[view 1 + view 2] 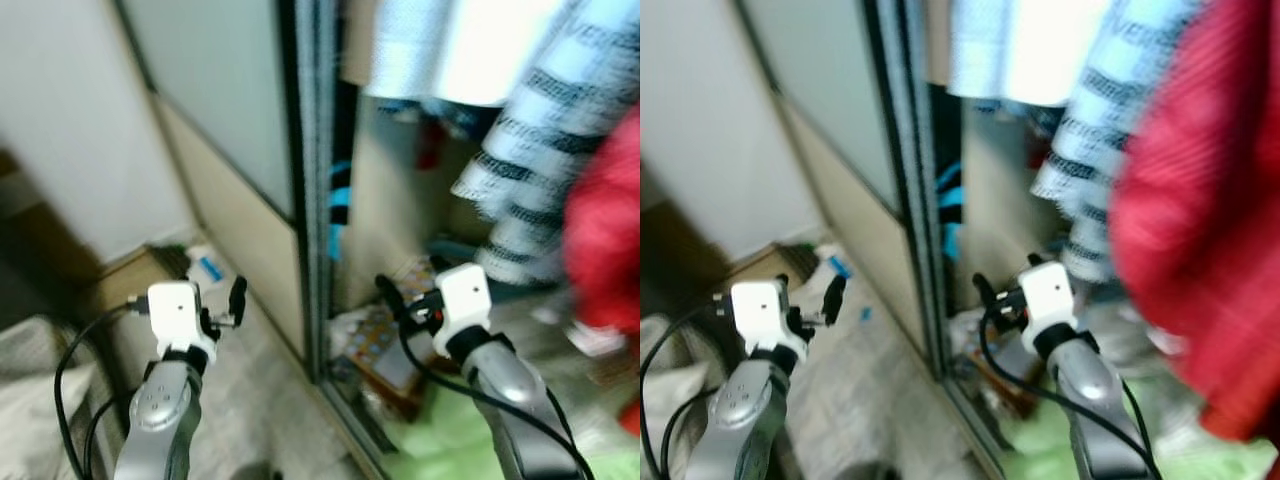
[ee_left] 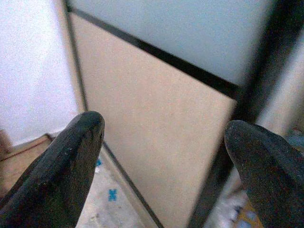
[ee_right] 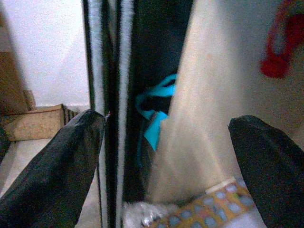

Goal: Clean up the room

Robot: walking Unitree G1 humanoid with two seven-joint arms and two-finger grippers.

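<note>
left claw (image 2: pixel 161 166) was held wide and empty before the sliding wardrobe door (image 1: pixel 225 170) | right claw (image 3: pixel 166 166) was spread wide, empty, at the wardrobe opening | hanging clothes (image 1: pixel 545 150) were seen above | clutter (image 1: pixel 375 345) lay on the wardrobe floor

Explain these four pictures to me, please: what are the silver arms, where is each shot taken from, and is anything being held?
The two wider pictures come from cameras in a walking robot's head. Its silver arms end in the left gripper and right gripper, each with two black fingers. The close-ups look along those fingers from each wrist. Both grippers are open and hold nothing. Ahead stands a wardrobe with a sliding door, with hanging clothes including a striped garment and a red garment. A patterned box lies on the wardrobe floor.
</note>
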